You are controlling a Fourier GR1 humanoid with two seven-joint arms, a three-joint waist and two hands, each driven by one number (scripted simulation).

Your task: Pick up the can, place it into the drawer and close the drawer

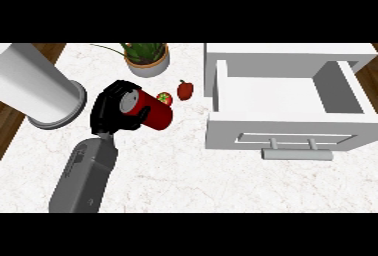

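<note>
One red can (156, 111), in left robot hand (112, 106)

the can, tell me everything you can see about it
The can is red with a grey metal-looking end. It lies tilted on its side, grey end toward the left hand, whose black fingers curl round that end. It sits over the white marble counter, left of the open drawer and just beside a small red pepper. Whether it is lifted cannot be told.
</note>
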